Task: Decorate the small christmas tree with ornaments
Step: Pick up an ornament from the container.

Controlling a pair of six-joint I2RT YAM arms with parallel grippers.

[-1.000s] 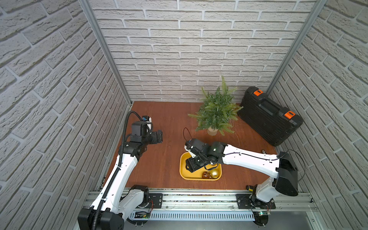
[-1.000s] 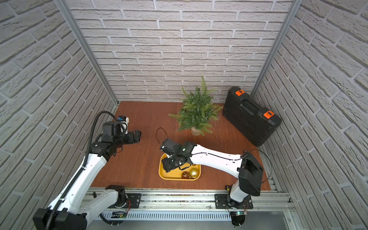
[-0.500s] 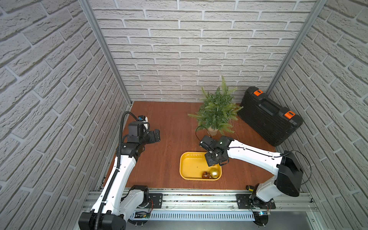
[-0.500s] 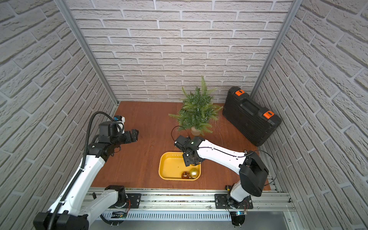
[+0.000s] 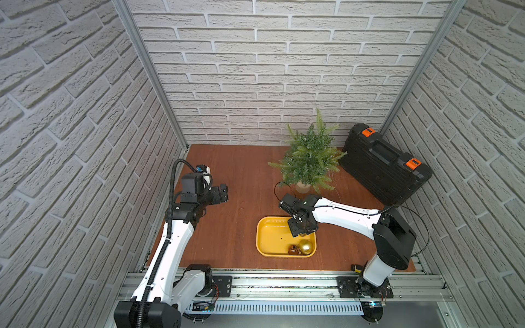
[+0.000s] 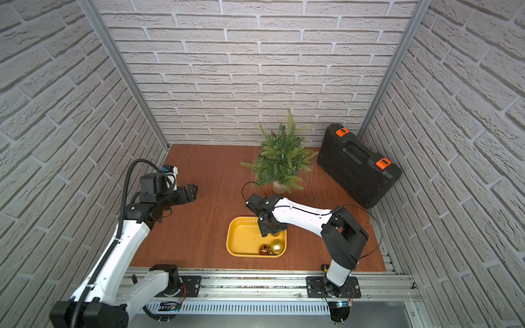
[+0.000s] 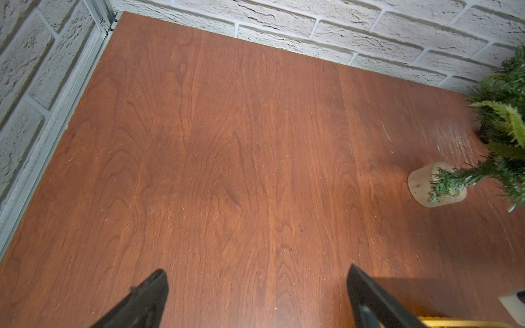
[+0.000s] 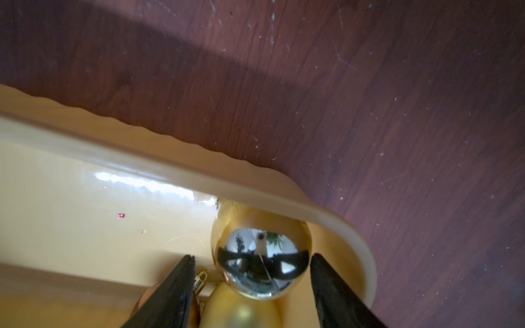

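the small christmas tree (image 5: 311, 156) is standing upright in its pale cream pot (image 7: 420, 184) toward the back of the counter (image 5: 241, 221). it is just beside a black case (image 5: 383, 164) that is lying along the right-hand wall.

the ornaments are sitting in a yellow tray (image 5: 258, 235) on the counter in front of the tree, nearer the rail. the matte gold ball (image 5: 305, 247) and the smaller amber-brown ball (image 5: 293, 250) are resting side by side in the tray's front right corner, and they are appearing to touch in both top views. the shiny pale-gold ball (image 8: 261, 250) is lying against the tray's wall further back on the same side, close to the matte gold ball. i cannot tell whether those two are touching.

the right claw (image 8: 251, 257) is reaching down into the tray, its jaws spread and straddling the shiny pale-gold ball. in the right wrist view one finger (image 8: 326, 284) is sitting right at the ball's side, while the other is standing clear of it with a gap showing. the ball is lying between the jaws and is not being pinched.

the left claw (image 7: 255, 269) is hovering over bare wood on the left side of the counter, well apart from the tray and the tree. its jaws are spread as wide as they go.
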